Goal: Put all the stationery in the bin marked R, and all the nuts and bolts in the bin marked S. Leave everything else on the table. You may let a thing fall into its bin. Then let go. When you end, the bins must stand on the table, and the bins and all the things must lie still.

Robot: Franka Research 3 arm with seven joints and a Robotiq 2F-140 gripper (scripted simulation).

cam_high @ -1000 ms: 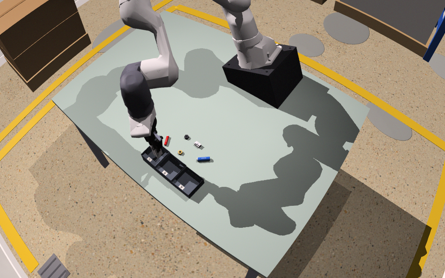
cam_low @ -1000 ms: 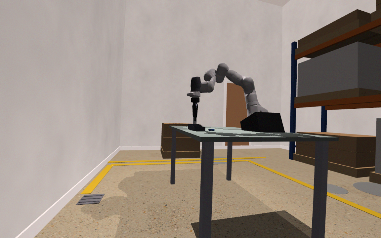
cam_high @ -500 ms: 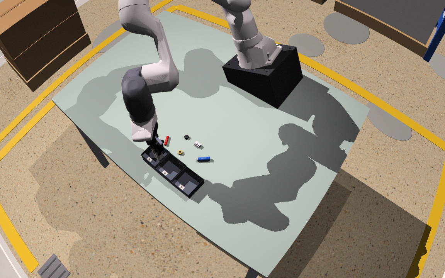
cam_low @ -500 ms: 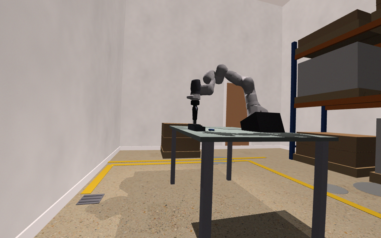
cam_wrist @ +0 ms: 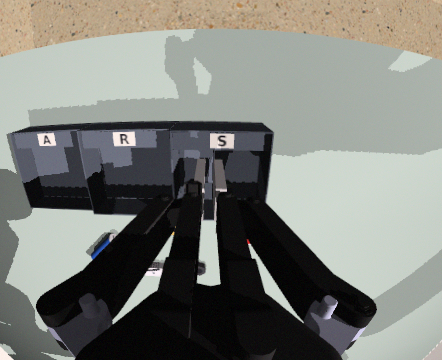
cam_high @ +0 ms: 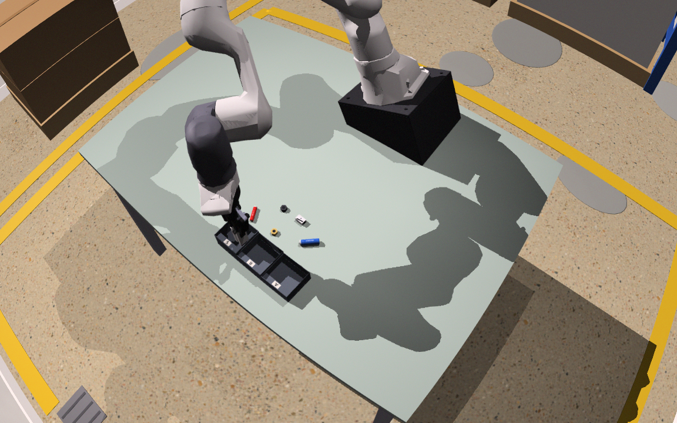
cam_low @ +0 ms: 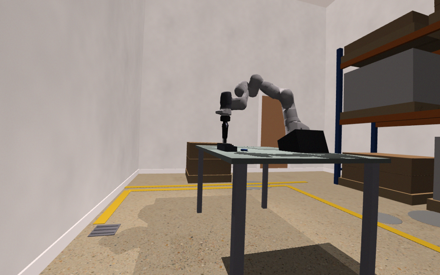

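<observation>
My gripper [cam_high: 240, 238] [cam_low: 224, 141] [cam_wrist: 209, 172] points down with its tips inside bin S [cam_high: 227, 242] [cam_wrist: 253, 143]. Its fingers are nearly together, with a narrow gap and nothing visible held. They hide part of that bin's floor. Bin R [cam_high: 250, 262] [cam_wrist: 151, 138] adjoins it; I make out nothing in it. On the table lie a red stick-like piece [cam_high: 253, 213] [cam_wrist: 248, 242], a small black piece [cam_high: 283, 208] [cam_wrist: 201, 268], a white piece with dark marks [cam_high: 300, 220] [cam_wrist: 154, 271], a small yellow-and-black piece [cam_high: 274, 231] and a blue cylinder [cam_high: 309, 242] [cam_low: 244, 150] [cam_wrist: 101, 247].
Bin A [cam_high: 276, 284] [cam_wrist: 68, 141] adjoins bin R at the other end of the row. The row stands near a long edge of the table [cam_high: 378, 221]. The arm's black base block [cam_high: 383, 126] [cam_low: 303, 140] stands at the opposite side.
</observation>
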